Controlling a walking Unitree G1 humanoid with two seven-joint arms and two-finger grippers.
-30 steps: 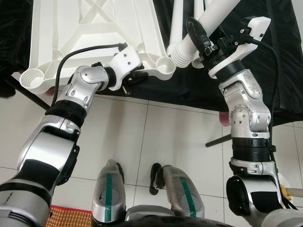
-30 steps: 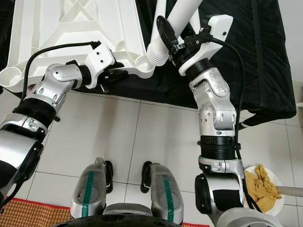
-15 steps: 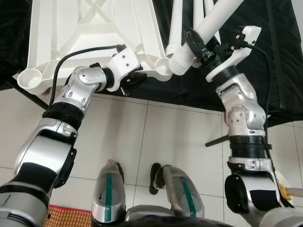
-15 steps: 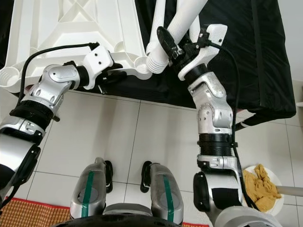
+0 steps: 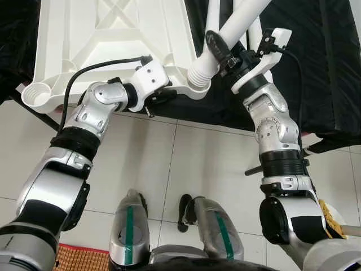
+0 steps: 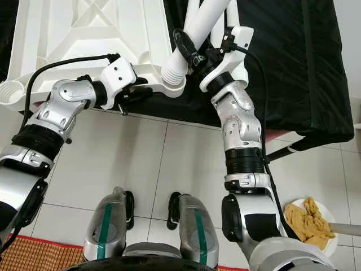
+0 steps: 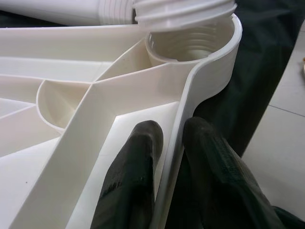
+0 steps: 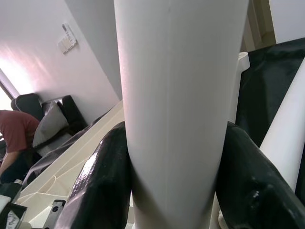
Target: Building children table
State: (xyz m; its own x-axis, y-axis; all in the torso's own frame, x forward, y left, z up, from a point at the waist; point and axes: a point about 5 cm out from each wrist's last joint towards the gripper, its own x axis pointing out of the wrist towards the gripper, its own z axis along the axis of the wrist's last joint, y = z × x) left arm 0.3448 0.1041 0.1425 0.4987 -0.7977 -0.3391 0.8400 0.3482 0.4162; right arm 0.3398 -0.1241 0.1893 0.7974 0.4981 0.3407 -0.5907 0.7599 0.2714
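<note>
While left gripper (image 7: pixel 167 157) pinches tabletop (image 5: pixel 101 34) — right gripper (image 8: pixel 176 176) clamps leg (image 5: pixel 237 25)

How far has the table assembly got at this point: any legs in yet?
None looks seated. The tabletop lies upside down; its near-left corner socket stands open. In hand: the left gripper clamps the rim while the right gripper holds a white leg, threaded end at the near-right socket, not yet in. Spare legs lie on the black cloth.

right gripper (image 5: pixel 221 49) clamping table leg (image 5: pixel 228 31), tabletop (image 5: pixel 107 34)
</note>
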